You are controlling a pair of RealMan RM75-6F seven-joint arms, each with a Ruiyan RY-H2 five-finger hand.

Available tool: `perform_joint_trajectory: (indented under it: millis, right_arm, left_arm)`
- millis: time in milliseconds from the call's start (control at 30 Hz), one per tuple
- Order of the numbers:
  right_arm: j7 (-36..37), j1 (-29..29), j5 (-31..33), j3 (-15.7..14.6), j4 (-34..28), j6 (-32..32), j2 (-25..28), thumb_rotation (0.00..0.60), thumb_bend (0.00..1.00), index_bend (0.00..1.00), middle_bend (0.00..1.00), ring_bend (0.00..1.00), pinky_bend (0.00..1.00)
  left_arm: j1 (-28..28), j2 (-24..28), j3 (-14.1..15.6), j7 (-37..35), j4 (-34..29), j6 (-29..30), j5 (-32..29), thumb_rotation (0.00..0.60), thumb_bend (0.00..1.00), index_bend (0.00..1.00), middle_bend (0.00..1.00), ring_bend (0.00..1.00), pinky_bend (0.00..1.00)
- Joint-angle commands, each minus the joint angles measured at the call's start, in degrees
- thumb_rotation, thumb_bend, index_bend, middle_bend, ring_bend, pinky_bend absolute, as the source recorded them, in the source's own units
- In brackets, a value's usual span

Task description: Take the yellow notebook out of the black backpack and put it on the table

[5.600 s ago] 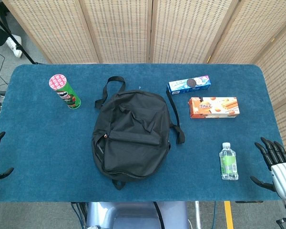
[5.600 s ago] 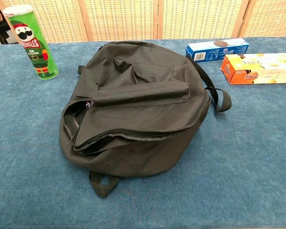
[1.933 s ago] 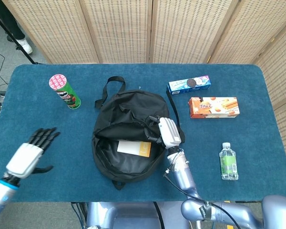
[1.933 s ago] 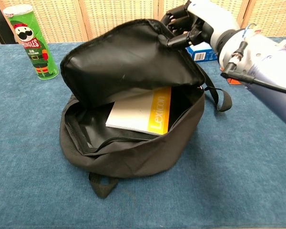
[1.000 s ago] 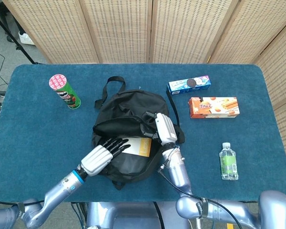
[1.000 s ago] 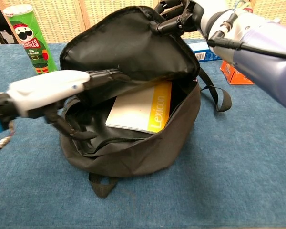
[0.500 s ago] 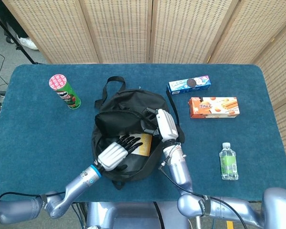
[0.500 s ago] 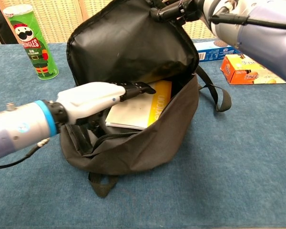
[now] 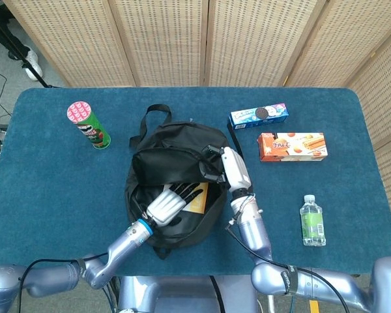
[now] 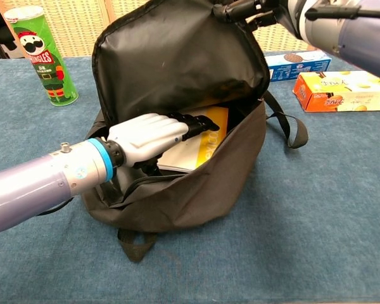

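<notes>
We read little here. On the tall green snack can with the red lid [image 10: 43,54], standing on the blue cloth at the far left, the brand "Pringles" runs across a red band beneath the moustached face in the chest view. The orange biscuit carton [image 10: 344,91] carries lettering too small for us to make out, and so does the blue cookie box [image 10: 297,64]. The yellow notebook's [image 10: 207,135] printed spine is partly covered by the left hand [image 10: 153,137].

Bright, even light over my table [image 9: 52,182].
Both views sharp; soft shadows, and the black backpack's [image 10: 196,190] inside stays dim.
</notes>
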Motion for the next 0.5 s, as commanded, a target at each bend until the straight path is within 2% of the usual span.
perform_joint_trajectory:
  millis: [33,267,500]
  right_arm:
    - [-0.1,0.4,0.6,0.2,-0.6,0.0,0.6,0.6,0.54,0.68,0.55,0.42,0.41]
    - [-0.2,0.5,1.2,-0.4,-1.8,0.4,1.6,0.6,0.54,0.68,0.55,0.42,0.41]
    - [0.1,0.8,1.9,-0.6,-2.0,0.7,1.9,0.6,0.55,0.68,0.55,0.41,0.41]
  left_arm:
    - [-0.9,-1.7,-0.4,0.4,2.4,0.5,-0.4,0.6,0.26,0.0,0.0,0.0,0.05]
    - [-2.1,-3.6,-0.7,0.1,5.2,1.1,-0.5,0.6,0.29,0.0,0.0,0.0,0.05]
    - [-2.8,-4.5,-0.4,1.1,6.5,0.2,-1.4,0.6,0.27,0.0,0.0,0.0,0.05]
